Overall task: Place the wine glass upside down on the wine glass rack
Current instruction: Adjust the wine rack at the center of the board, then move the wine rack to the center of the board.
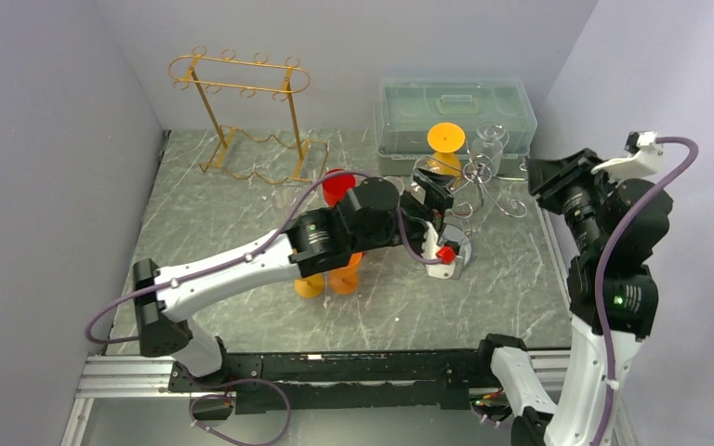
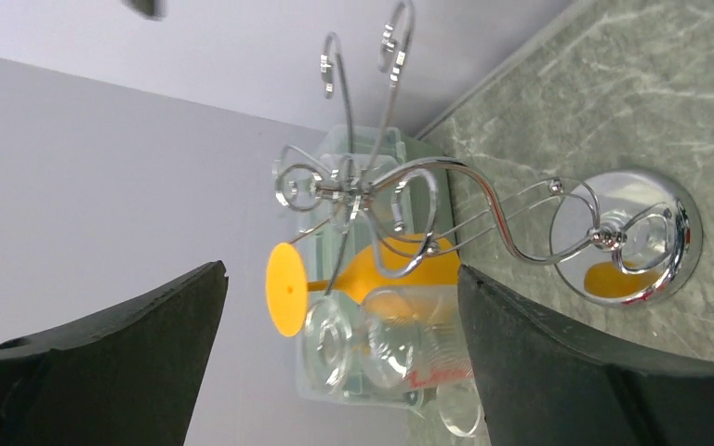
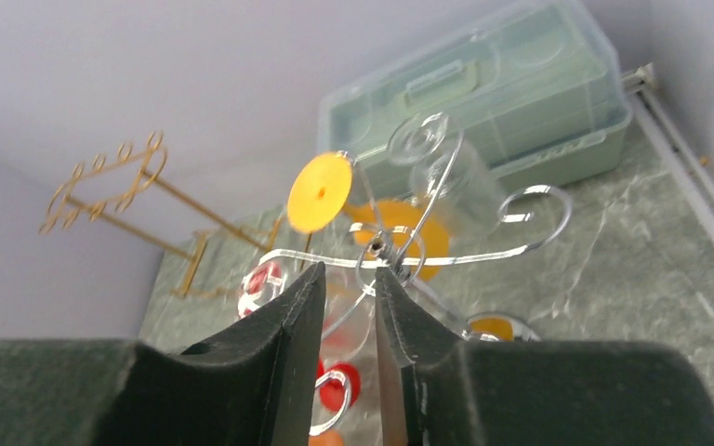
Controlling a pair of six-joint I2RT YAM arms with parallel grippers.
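Note:
The chrome wine glass rack (image 1: 488,190) stands at the back centre right. A clear wine glass (image 1: 490,141) and a yellow wine glass (image 1: 446,137) hang upside down on it, feet up. In the left wrist view, the clear wine glass (image 2: 409,348) and the yellow one (image 2: 285,288) hang beyond my left gripper (image 2: 344,271), which is wide open with nothing between its fingers. My left gripper (image 1: 437,197) sits just left of the rack. My right gripper (image 3: 350,271) has a narrow gap and holds nothing. It looks toward the rack (image 3: 465,256) from the right (image 1: 541,177).
A gold wire rack (image 1: 242,111) stands at the back left. A lidded pale green box (image 1: 456,111) sits behind the chrome rack. A red glass (image 1: 337,184) and orange glasses (image 1: 330,279) stand by the left arm. Walls close in on both sides.

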